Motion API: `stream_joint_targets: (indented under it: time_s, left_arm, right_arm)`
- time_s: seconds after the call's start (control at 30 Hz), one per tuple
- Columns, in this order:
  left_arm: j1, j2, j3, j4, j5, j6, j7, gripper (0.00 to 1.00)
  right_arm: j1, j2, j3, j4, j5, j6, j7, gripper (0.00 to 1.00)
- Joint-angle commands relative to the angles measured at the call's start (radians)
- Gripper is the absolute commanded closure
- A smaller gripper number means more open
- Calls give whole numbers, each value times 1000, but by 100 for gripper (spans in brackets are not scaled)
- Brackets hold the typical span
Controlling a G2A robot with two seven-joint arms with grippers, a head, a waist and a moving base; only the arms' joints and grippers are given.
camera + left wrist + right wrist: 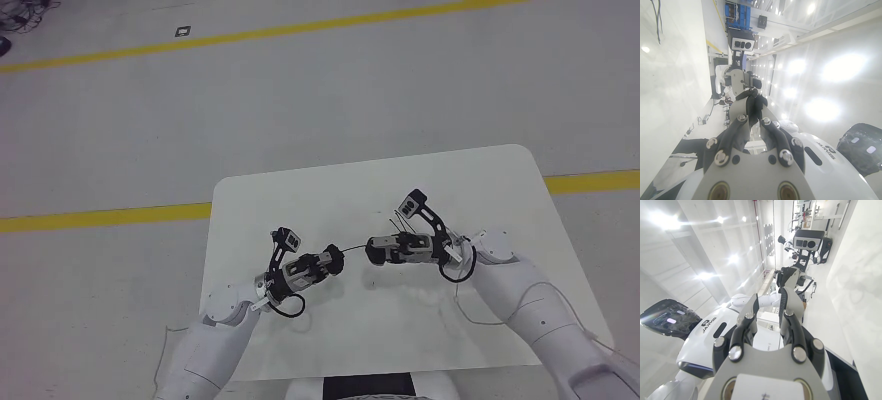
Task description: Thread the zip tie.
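The zip tie (352, 247) is a thin black strand held above the white table (300, 200), spanning the short gap between my two grippers. My left gripper (337, 257) is shut on one end of it, and in the left wrist view its black pads (753, 108) meet around the dark strip. My right gripper (372, 250) faces it from the other side at the tie's far end. In the right wrist view my right gripper (769, 292) has its fingers apart, the ribbed pad (782, 302) bare, and the left gripper (780, 275) just beyond the tips.
Both arms hover over the middle of the table, near its front half. The table's edges are rounded. A yellow floor line (100, 216) runs behind it.
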Motion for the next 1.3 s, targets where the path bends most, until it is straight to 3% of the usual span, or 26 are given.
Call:
stream_joint_targets:
  time_s: [0.0,1.27]
  left_arm:
    - [0,0,0,0,0,0,0,100]
    - [0,0,0,0,0,0,0,100]
  right_arm:
    - [-2,1,-1,3,1,0,0,72]
    - [46,-7,-48,53,35,0,0,85]
